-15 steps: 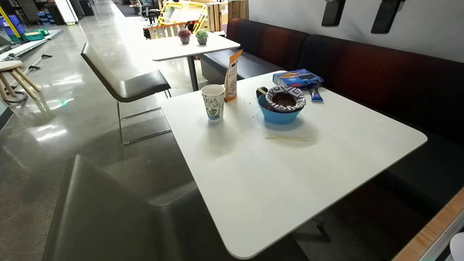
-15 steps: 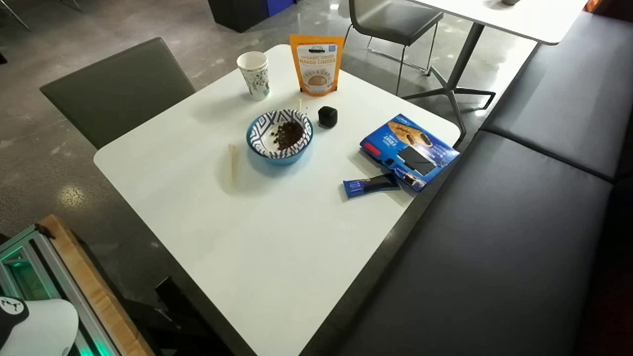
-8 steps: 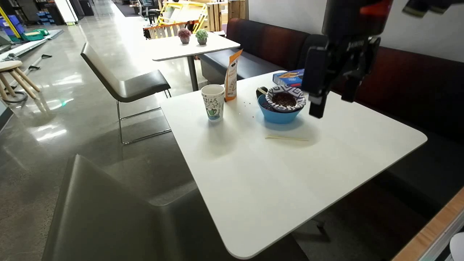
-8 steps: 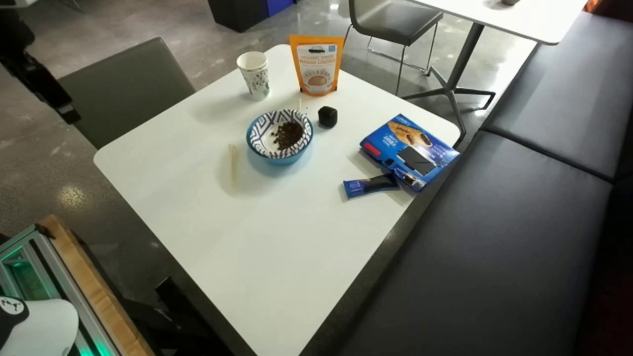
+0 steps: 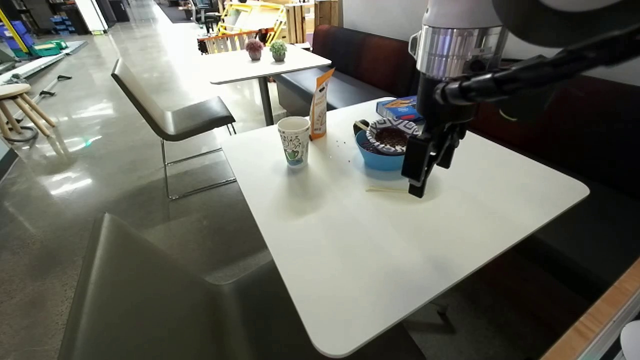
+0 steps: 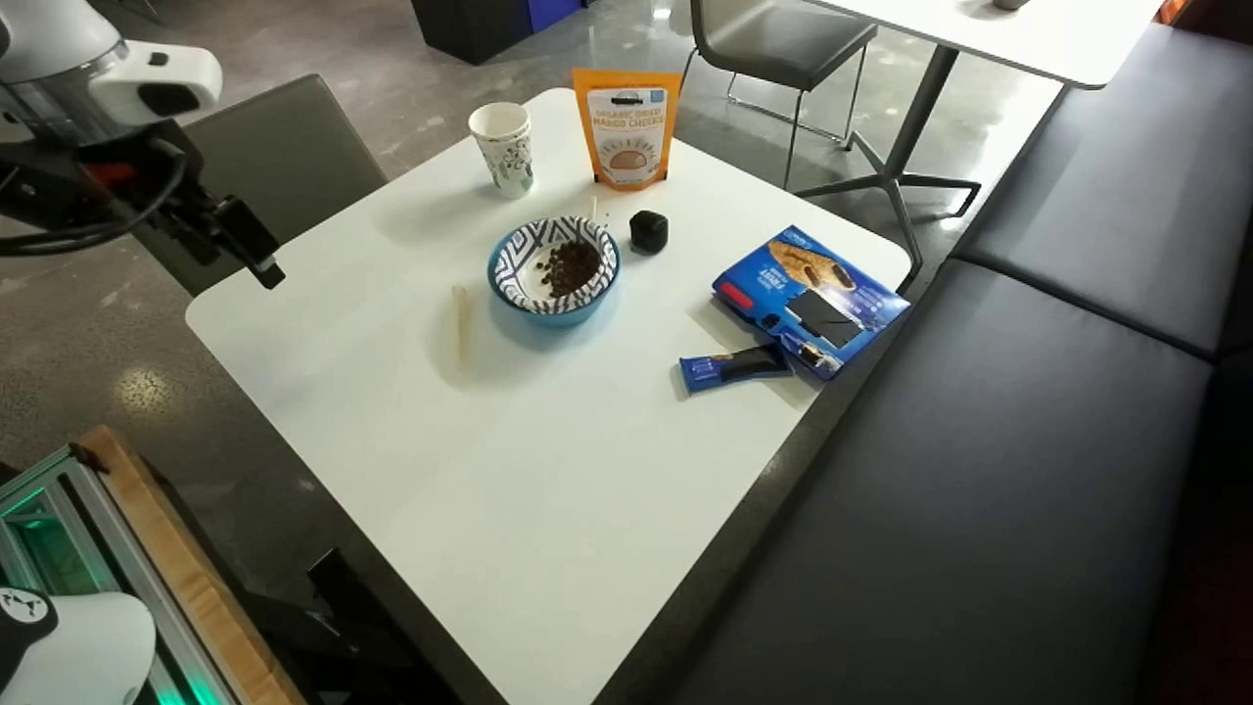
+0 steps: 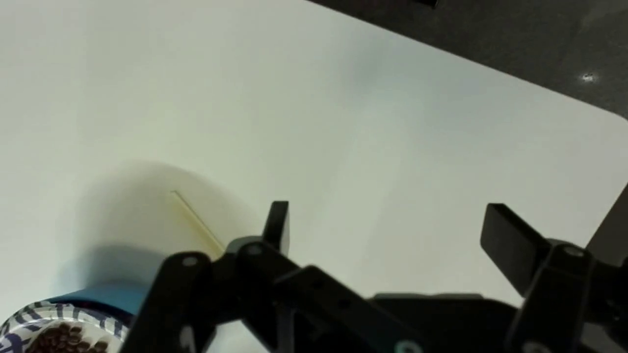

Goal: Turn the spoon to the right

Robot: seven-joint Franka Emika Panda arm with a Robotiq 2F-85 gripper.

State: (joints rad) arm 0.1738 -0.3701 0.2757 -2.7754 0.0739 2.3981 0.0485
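Tool (image 7: 385, 230) had its fingers (image 7: 510, 245) spread wide with nothing between them, I'd guess so they could straddle the skinny spoon (image 7: 200, 227). That thing lay flat on the desk (image 6: 548, 470), off past one finger, so the tool probably needed to shift over first.

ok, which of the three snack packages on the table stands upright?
The orange pouch, next to the white paper cup. It stands on end; the blue box and small blue packet lie down.

The spoon (image 6: 462, 325) (pale tan) lies beside the blue bowl (image 6: 562, 318).
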